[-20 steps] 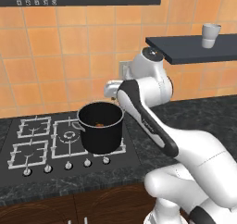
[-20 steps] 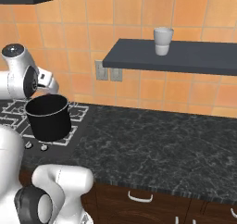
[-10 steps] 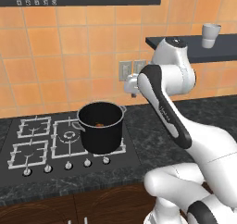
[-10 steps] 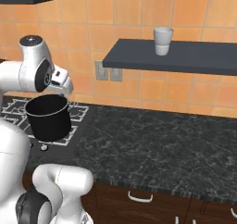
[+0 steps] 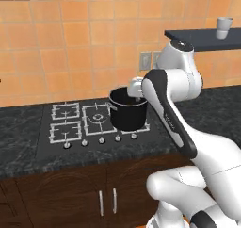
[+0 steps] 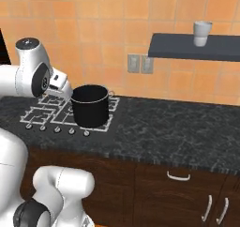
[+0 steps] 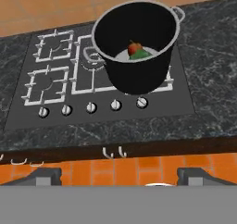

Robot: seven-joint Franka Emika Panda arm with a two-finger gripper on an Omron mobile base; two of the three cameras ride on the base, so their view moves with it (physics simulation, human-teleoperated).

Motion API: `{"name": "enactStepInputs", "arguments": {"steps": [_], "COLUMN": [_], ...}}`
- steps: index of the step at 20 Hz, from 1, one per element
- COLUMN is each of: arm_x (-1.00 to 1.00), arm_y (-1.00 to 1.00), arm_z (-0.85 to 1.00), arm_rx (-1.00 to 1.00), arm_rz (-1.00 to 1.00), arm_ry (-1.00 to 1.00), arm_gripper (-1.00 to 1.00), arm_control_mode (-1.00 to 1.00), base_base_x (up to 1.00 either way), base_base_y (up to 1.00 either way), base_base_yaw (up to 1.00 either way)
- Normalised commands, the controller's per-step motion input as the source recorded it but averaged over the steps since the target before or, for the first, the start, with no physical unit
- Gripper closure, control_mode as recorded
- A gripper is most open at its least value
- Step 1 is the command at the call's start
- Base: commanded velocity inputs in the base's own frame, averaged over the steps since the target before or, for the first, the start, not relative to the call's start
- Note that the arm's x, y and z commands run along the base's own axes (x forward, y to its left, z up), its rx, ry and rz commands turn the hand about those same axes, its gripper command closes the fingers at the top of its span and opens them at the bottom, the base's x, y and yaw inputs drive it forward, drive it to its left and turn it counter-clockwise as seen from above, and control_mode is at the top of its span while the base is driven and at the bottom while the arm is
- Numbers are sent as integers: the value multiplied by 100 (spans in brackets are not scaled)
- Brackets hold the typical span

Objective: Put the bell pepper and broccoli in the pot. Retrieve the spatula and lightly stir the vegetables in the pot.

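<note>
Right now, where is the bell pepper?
The bell pepper lies on the bottom of the black pot, touching a green piece beside it. The pot stands on the right side of the stovetop, just behind the knobs.

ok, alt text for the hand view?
A black pot on the right side of a gas hob holds an orange-red bell pepper touching green broccoli. Five knobs line the hob's front, set in a dark marbled counter.
</note>
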Motion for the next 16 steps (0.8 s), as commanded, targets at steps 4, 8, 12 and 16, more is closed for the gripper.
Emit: {"name": "enactStepInputs", "arguments": {"steps": [4,8,12,16], "arm_x": [0,0,0,0], "arm_y": [0,0,0,0], "arm_z": [0,0,0,0], "arm_rx": [0,0,0,0], "arm_rz": [0,0,0,0], "arm_ry": [0,0,0,0], "arm_gripper": [-100,-100,-100,-100], "arm_control_mode": [100,100,100,100], "base_base_x": [8,17,39,74], "base_base_y": [100,100,100,77], "base_base_yaw": [0,0,-1,-1]}}
